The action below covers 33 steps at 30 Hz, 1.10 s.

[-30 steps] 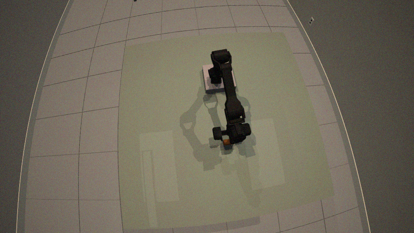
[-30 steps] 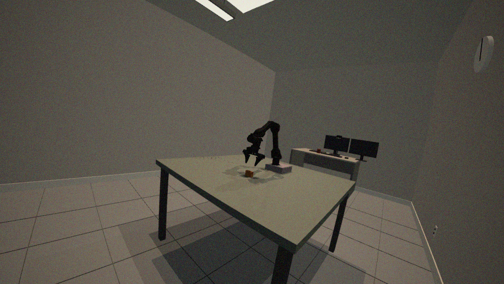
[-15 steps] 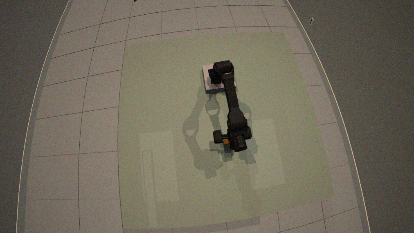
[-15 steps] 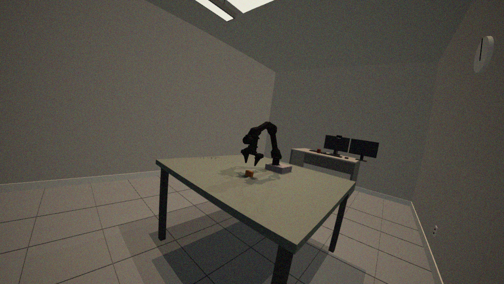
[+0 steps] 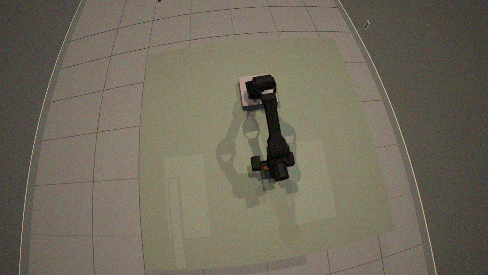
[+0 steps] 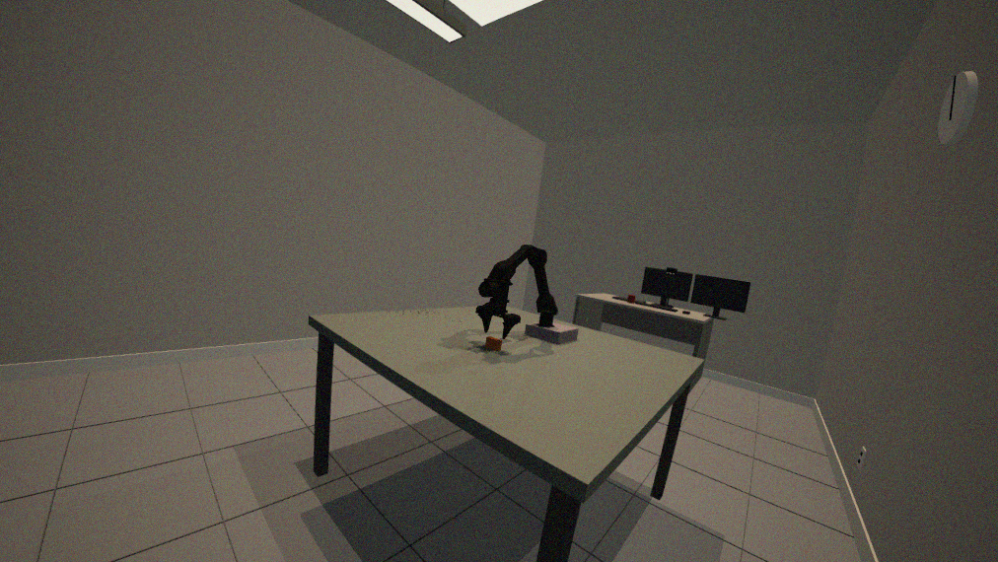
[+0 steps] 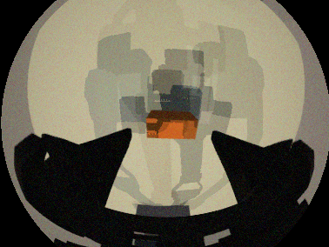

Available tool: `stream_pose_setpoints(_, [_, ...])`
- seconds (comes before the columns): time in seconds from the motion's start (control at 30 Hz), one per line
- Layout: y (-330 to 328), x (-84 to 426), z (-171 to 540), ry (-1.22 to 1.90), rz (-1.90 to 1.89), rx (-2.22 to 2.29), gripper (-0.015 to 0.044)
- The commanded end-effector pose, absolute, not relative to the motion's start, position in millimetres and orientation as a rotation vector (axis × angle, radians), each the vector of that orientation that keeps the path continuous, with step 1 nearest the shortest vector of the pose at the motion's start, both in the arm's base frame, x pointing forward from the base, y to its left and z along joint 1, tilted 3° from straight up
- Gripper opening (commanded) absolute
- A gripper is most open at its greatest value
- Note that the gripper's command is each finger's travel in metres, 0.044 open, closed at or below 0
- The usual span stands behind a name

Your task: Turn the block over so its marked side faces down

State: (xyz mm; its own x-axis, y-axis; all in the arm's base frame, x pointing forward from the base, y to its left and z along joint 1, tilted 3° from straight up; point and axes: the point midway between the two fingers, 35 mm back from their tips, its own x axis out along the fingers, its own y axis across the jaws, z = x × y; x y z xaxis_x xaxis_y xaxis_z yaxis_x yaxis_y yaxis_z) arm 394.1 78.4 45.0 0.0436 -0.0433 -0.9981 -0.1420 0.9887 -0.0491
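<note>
A small orange block rests on the pale green table. In the wrist view it lies between and beyond the fingertips, its long side running across the view. Its upper band there looks darker, and shadows cross the brighter face. I cannot make out which side is marked. My gripper is open and empty, pointing down a little above the block. In the top view the arm and gripper hide part of the block and the fingertips.
The arm's pale base block stands on the table behind the gripper. Arm shadows fall around the orange block. A desk with two monitors is in the background, away from the table.
</note>
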Motion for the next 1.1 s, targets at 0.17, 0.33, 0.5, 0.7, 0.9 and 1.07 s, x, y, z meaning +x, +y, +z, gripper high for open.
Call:
stream_pose_setpoints(0.17, [78, 394, 29, 1.531, 0.079, -0.148, 0.044])
stream_pose_setpoints(0.33, [78, 394, 21, 1.531, 0.079, -0.148, 0.044])
stream_pose_setpoints(0.5, [77, 394, 16, 1.531, 0.079, -0.148, 0.044])
stream_pose_setpoints(0.7, [77, 394, 16, 1.531, 0.079, -0.148, 0.0282])
stream_pose_setpoints(0.9, [77, 394, 16, 1.531, 0.079, -0.148, 0.0242])
stream_pose_setpoints(1.07, [77, 394, 16, 1.531, 0.079, -0.148, 0.0209])
